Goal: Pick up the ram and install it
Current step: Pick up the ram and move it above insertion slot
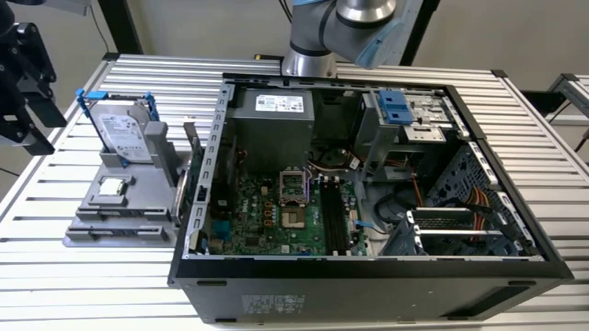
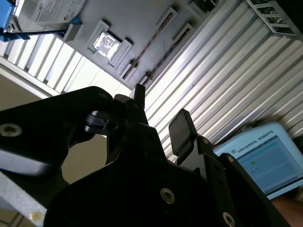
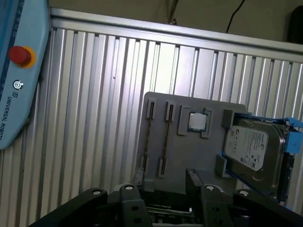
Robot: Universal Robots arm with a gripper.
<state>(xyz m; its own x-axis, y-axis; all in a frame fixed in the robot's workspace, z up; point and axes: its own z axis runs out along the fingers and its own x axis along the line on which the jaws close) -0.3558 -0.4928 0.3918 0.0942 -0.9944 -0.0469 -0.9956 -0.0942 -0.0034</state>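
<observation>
Clear of the holder [image 3: 184,156], the gripper [image 3: 160,182] hangs wide open, empty; ram [image 3: 166,137] unpicked, likely needing jaws squared across its thin edge.

The ribbed metal counter [image 1: 55,289] carried a grey tray [image 1: 120,231] toward the exterior view's left and an open computer case [image 1: 368,296] just beside it.

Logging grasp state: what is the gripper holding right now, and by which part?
Nothing. The gripper is open and empty, with the slatted table showing between its fingers.
</observation>
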